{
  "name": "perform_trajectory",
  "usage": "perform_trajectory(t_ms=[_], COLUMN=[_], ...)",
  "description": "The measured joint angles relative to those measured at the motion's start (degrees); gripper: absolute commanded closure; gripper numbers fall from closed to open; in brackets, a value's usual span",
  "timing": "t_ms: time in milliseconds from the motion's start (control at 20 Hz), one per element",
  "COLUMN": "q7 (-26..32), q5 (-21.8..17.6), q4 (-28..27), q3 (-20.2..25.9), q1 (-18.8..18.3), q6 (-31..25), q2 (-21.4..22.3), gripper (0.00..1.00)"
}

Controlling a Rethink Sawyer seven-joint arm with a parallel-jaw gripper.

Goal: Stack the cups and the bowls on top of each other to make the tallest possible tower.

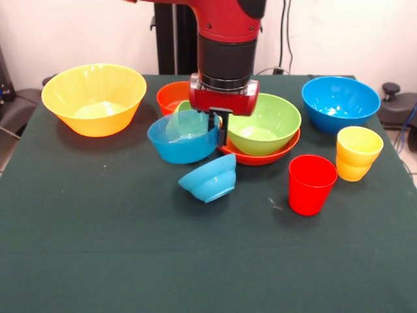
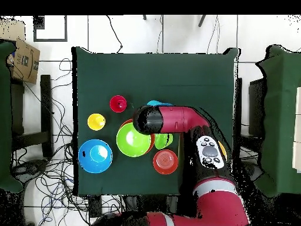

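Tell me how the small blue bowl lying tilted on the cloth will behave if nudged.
The small blue bowl lies on its side, so it would probably roll or rock rather than slide. Its glossy plastic looks light and slippery, so a push may send it skidding toward the red cup.

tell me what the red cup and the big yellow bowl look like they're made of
Red cup: most likely smooth plastic, uniformly coloured and opaque, with a thin even rim and only a faint sheen.
Big yellow bowl: probably glossy, slightly translucent plastic; light glows through its wall and pools pale at the bottom.
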State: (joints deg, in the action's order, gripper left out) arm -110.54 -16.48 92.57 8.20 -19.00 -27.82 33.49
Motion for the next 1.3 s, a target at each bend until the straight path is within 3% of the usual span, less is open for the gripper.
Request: perform_trajectory(t_ms=[850, 1300], q7=[0.00, 0.00], q5=[-0.01, 0.00], q4=[-1.05, -1.40], q3=[-0.55, -0.63], q1=[2.06, 1.96], q6=[0.01, 0.01], q2=[-5.26, -5.47], gripper=[1.00, 1.00])
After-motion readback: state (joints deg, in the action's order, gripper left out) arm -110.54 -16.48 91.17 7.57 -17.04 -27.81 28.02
